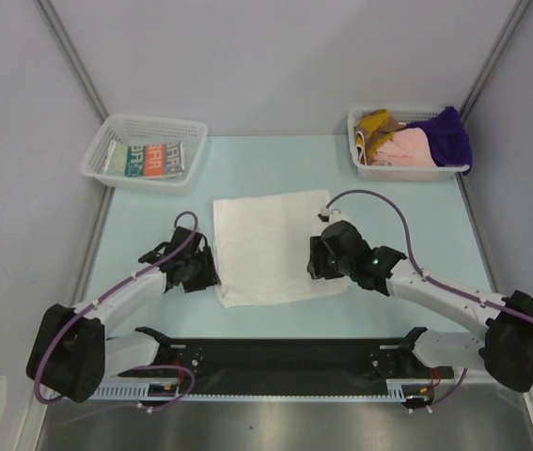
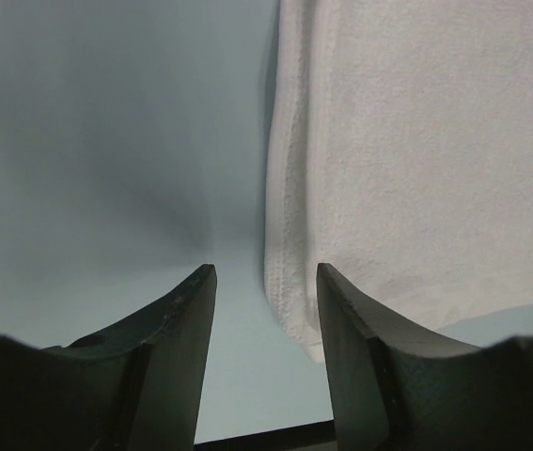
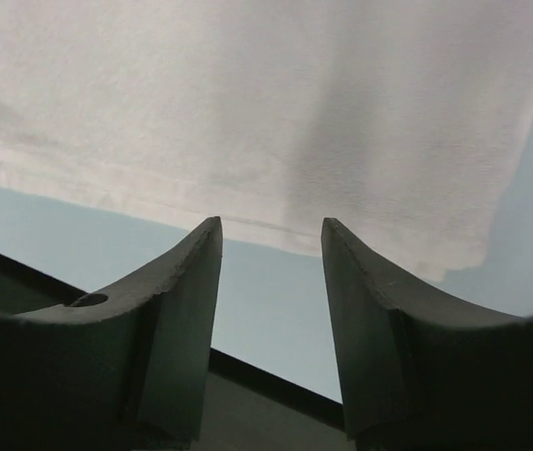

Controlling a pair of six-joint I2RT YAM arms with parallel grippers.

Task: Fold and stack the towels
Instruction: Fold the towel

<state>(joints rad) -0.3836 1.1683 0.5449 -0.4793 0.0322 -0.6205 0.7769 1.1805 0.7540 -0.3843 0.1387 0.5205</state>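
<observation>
Rectangular white cloth towel [image 1: 271, 249], midway between side edges of the surface [image 1: 144, 221]: soft, limp; I would pinch its hemmed corners. Left pincer [image 1: 210, 272] and right pincer [image 1: 316, 263] gape empty.

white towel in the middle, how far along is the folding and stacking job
Done: one printed towel lies folded in the left basket. In hand: the white towel lies flat on the table, its edge doubled as if folded once; the left gripper and right gripper are both open at its sides, holding nothing. To do: the mustard towel, pink towel and purple towel sit bunched in the right basket.
</observation>
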